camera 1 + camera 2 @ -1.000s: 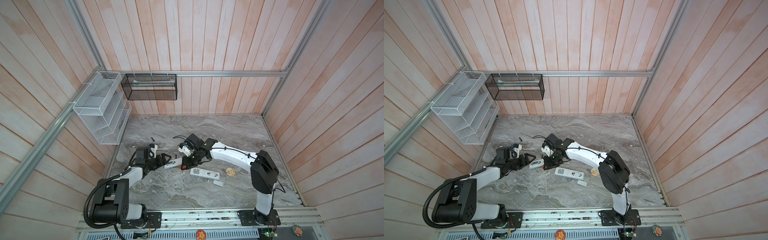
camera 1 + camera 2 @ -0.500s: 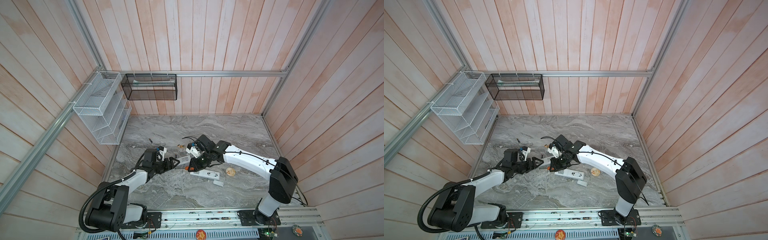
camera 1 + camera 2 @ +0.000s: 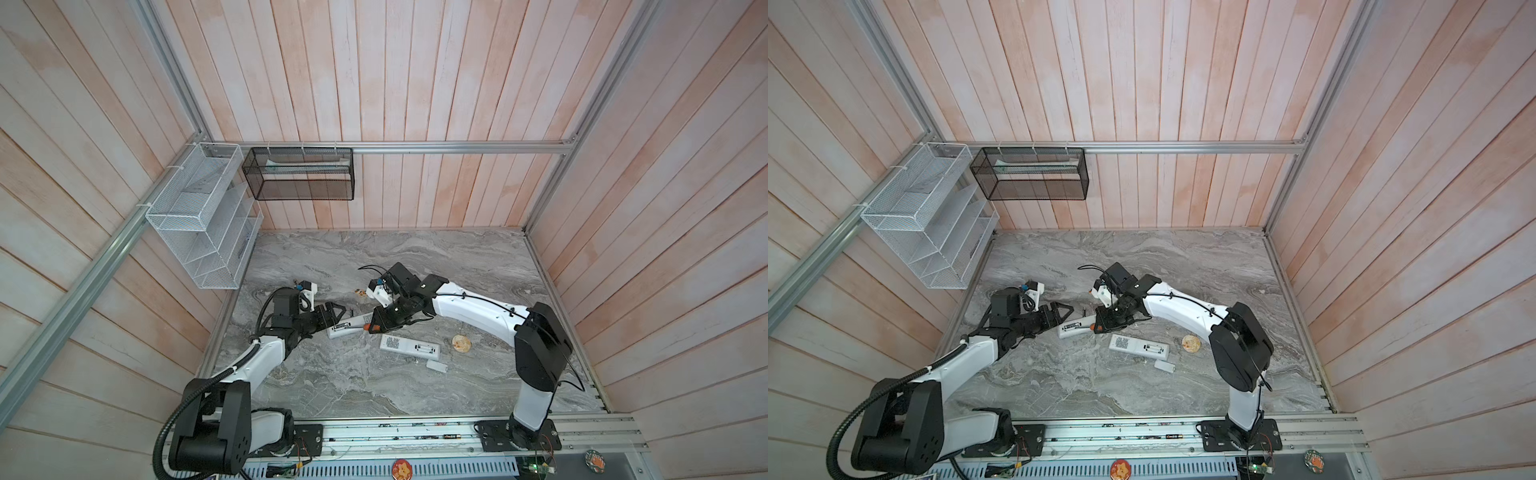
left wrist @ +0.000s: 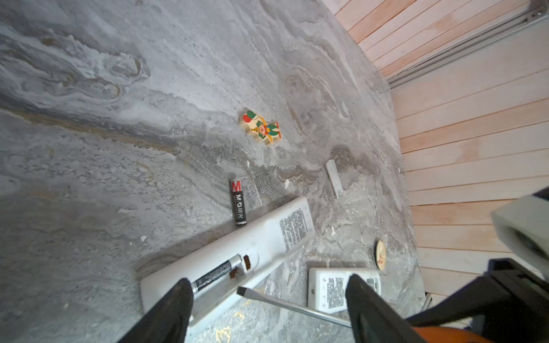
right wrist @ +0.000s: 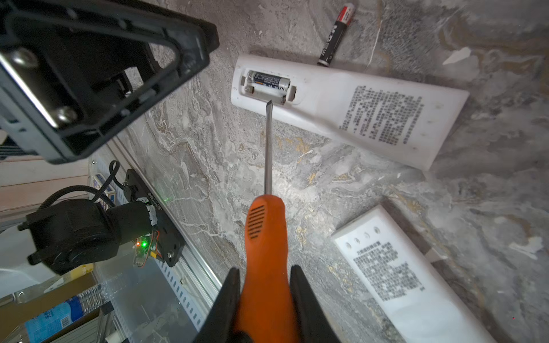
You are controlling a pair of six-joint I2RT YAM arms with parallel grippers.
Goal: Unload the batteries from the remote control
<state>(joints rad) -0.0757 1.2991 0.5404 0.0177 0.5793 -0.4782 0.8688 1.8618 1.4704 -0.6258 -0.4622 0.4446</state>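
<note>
One battery (image 5: 269, 80) lies in the open slot at one end of the white remote (image 5: 371, 112). A loose battery (image 5: 334, 37) lies on the grey table (image 3: 374, 386) just beside the remote, with one end right at its long side. The right gripper (image 5: 264, 276) squeezes its fingers tight on the orange handle of a screwdriver (image 5: 264, 234). The flat tip points at the slot, close to its edge. The left gripper (image 4: 267, 297) is near the slot end of the remote, its fingers (image 4: 175, 306) wide apart, holding nothing. A second remote (image 5: 395, 273) lies near the remote, on the side away from the loose battery. A small white lid (image 3: 436, 365) and a round tan disc (image 3: 461, 343) lie farther from the remote.
</note>
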